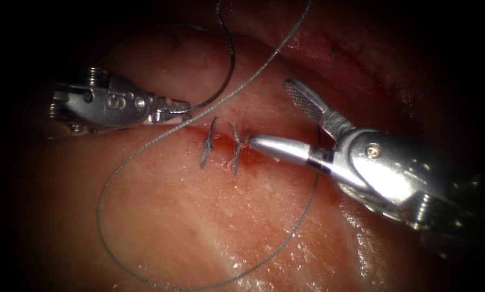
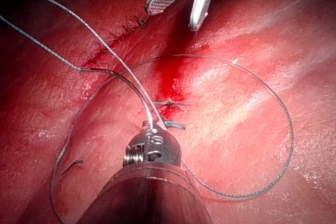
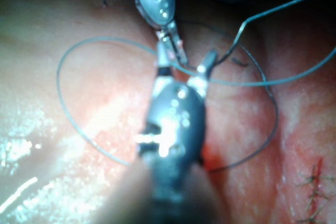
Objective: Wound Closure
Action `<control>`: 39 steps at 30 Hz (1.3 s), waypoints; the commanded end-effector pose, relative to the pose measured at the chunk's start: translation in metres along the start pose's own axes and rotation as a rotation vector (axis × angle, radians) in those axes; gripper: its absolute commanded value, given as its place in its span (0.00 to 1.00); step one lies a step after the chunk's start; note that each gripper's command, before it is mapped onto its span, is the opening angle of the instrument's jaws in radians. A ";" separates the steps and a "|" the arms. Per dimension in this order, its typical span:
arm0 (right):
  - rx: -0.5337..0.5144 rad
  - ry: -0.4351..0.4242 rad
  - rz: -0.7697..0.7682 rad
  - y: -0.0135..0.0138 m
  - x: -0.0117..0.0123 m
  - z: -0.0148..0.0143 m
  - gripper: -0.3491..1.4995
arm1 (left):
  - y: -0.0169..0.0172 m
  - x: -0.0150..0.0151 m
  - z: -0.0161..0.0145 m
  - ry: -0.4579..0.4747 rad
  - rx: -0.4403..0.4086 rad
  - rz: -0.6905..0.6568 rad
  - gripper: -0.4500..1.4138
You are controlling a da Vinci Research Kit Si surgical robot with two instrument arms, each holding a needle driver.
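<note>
- Jaws of your left tool (image 1: 172, 111) are clamped on the curved needle (image 1: 228, 65) at its lower end, just left of the cut (image 1: 253, 148).
- Needle rises from those jaws as a dark arc, up and to the right, then curls back toward the top of the endoscope view. It lies free above the tissue (image 1: 172, 216) and is not in it.
- Your right tool (image 1: 274, 121) comes in from the right with its jaws spread wide and holding nothing.
- Its lower jaw lies along the cut, tip beside the second stitch. Its upper jaw tilts up and left toward the needle's arc.
- Two stitches (image 1: 220, 146) cross the cut side by side, between the two tools.
- Thread (image 1: 145, 146) passes close by the left tool's jaws, sweeps down and left in a large loose loop over the tissue, and curves back up under the right tool.
- A second strand climbs from near the left jaws to the top right.
- Red fluid (image 1: 247, 157) stains the cut around the stitches.
- The needle lies up and left of your open right tool, its curve running roughly top to bottom, and your left tool is the nearer, already on it.
</note>
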 end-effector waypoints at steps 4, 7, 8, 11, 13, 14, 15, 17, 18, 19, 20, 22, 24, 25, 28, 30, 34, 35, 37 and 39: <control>-0.038 -0.015 -0.006 -0.0008 -0.0003 0.0006 0.86 | 0.0023 -0.0008 0.0011 0.006 0.024 -0.002 0.00; -0.060 -0.022 -0.007 -0.0008 0.0001 0.0006 0.86 | 0.0032 -0.0010 0.0016 0.002 0.035 0.001 0.00; -0.067 -0.025 -0.007 -0.0008 0.0003 0.0006 0.86 | 0.0035 -0.0011 0.0017 0.001 0.038 0.002 0.00; -0.096 -0.036 -0.008 -0.0005 0.0005 0.0012 0.86 | 0.0042 -0.0014 0.0021 -0.001 0.045 0.004 0.00; -0.131 -0.049 -0.013 -0.0004 0.0001 0.0025 0.87 | 0.0048 -0.0013 0.0023 -0.004 0.051 0.003 0.00; -0.139 -0.060 -0.016 -0.0004 0.0000 0.0030 0.87 | 0.0049 -0.0012 0.0023 -0.005 0.053 0.002 0.00; -0.149 -0.068 -0.019 -0.0004 -0.0002 0.0034 0.87 | 0.0050 -0.0010 0.0023 -0.007 0.054 0.001 0.00; -0.189 -0.082 -0.026 -0.0003 -0.0008 0.0042 0.89 | 0.0053 -0.0008 0.0022 -0.009 0.056 -0.001 0.00; -0.220 -0.097 -0.033 -0.0004 -0.0013 0.0048 0.89 | 0.0055 -0.0005 0.0021 -0.012 0.058 -0.003 0.00; -0.236 -0.107 -0.038 -0.0005 -0.0016 0.0051 0.89 | 0.0056 -0.0004 0.0021 -0.013 0.059 0.002 0.00; -0.255 -0.135 -0.045 -0.0008 -0.0020 0.0056 0.89 | 0.0058 -0.0001 0.0021 -0.016 0.061 0.011 0.00; -0.278 -0.159 -0.051 -0.0013 -0.0023 0.0061 0.89 | 0.0059 0.0001 0.0022 -0.020 0.065 0.015 0.00; -0.296 -0.181 -0.055 -0.0018 -0.0024 0.0065 0.89 | 0.0060 0.0003 0.0023 -0.024 0.068 0.019 0.00; -0.306 -0.184 -0.056 -0.0020 -0.0024 0.0065 0.89 | 0.0060 0.0003 0.0023 -0.026 0.071 0.019 0.00; -0.337 -0.199 -0.076 -0.0023 -0.0020 0.0065 0.89 | 0.0059 0.0003 0.0024 -0.035 0.079 0.024 0.00; -0.350 -0.209 -0.083 -0.0026 -0.0017 0.0064 0.88 | 0.0059 0.0003 0.0024 -0.035 0.079 0.024 0.00; -0.347 -0.204 -0.092 -0.0027 -0.0020 0.0062 0.64 | 0.0060 0.0004 0.0023 -0.036 0.079 0.030 0.00; -0.346 -0.204 -0.092 -0.0024 -0.0020 0.0061 0.68 | 0.0061 0.0004 0.0023 -0.037 0.079 0.035 0.00; -0.346 -0.202 -0.093 -0.0020 -0.0022 0.0058 0.72 | 0.0061 0.0005 0.0021 -0.037 0.079 0.035 0.00; -0.345 -0.205 -0.093 -0.0018 -0.0022 0.0058 0.74 | 0.0062 0.0005 0.0020 -0.038 0.079 0.040 0.00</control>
